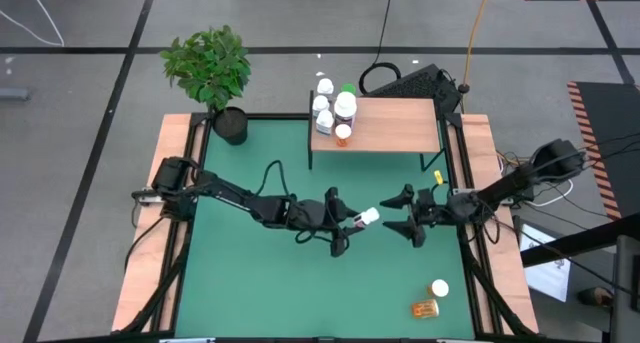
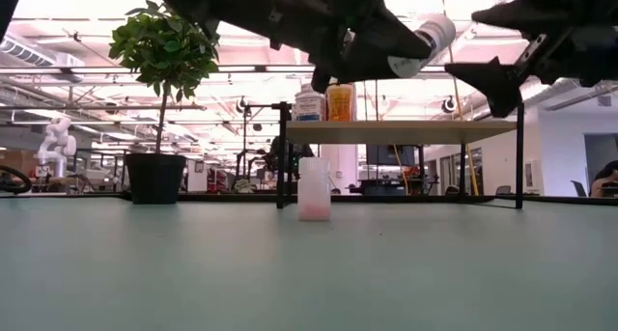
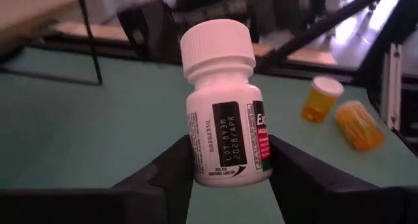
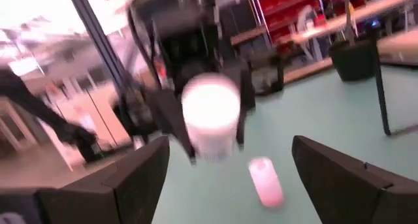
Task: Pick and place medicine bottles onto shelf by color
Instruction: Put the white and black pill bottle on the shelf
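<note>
My left gripper [image 1: 352, 221] hangs over the middle of the green mat, shut on a white medicine bottle [image 3: 225, 119] whose cap [image 2: 439, 30] points at my right gripper [image 1: 402, 214]. The right gripper stands open just right of the cap, touching nothing. Another white bottle [image 2: 314, 189] stands on its base on the mat below the grippers. The shelf [image 1: 390, 125] at the far edge carries several bottles on its left end: white ones [image 1: 322, 103], a green-capped one [image 1: 345, 101] and an amber one [image 1: 343, 133]. Two amber bottles [image 1: 438, 288] [image 1: 425, 308] rest on the mat near right. My left gripper pinches the white bottle by the lower part of its body [image 3: 196, 165], near the base, between its two fingers [image 3: 297, 175]. The fingers come from the table's left, about level. The bottle is lifted clear of the mat, tilted, with its cap end free beyond the fingertips.
A potted plant [image 1: 212, 73] stands at the mat's far left corner. Wooden rails [image 1: 150, 253] run along both sides of the mat. The right part of the shelf board is bare, and the mat's near left is open.
</note>
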You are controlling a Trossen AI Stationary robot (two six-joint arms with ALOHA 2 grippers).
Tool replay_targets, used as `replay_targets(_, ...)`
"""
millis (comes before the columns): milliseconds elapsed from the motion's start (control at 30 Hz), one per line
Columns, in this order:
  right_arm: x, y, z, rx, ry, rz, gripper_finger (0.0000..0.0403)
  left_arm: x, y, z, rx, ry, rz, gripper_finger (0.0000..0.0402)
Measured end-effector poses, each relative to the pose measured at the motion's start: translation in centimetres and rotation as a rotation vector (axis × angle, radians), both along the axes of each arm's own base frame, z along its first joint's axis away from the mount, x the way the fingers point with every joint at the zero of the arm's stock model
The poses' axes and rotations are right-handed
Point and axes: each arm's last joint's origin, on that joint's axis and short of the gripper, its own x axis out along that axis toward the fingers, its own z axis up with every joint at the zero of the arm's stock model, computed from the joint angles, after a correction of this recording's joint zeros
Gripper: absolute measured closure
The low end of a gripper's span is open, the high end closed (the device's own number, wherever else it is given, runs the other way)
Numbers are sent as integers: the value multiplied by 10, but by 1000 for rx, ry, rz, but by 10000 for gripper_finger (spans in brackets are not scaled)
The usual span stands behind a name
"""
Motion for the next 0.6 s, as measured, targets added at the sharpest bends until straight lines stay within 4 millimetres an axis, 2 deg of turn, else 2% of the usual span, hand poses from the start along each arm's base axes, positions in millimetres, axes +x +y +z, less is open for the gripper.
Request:
replay_targets(67,4,2,-7,-43,60,6,88,1,0,2,8,-21,18,232)
replay_targets(200,24,14,4,-118,43,18,88,1,1,5,17,-52,24,243)
replay_targets(433,51,24,12,-199,57,-91,89,1,-1,6,19,-63,19,225)
replay_targets(600,60,29,7,-211,81,-81,117,1,-6,8,47,-78,2,239)
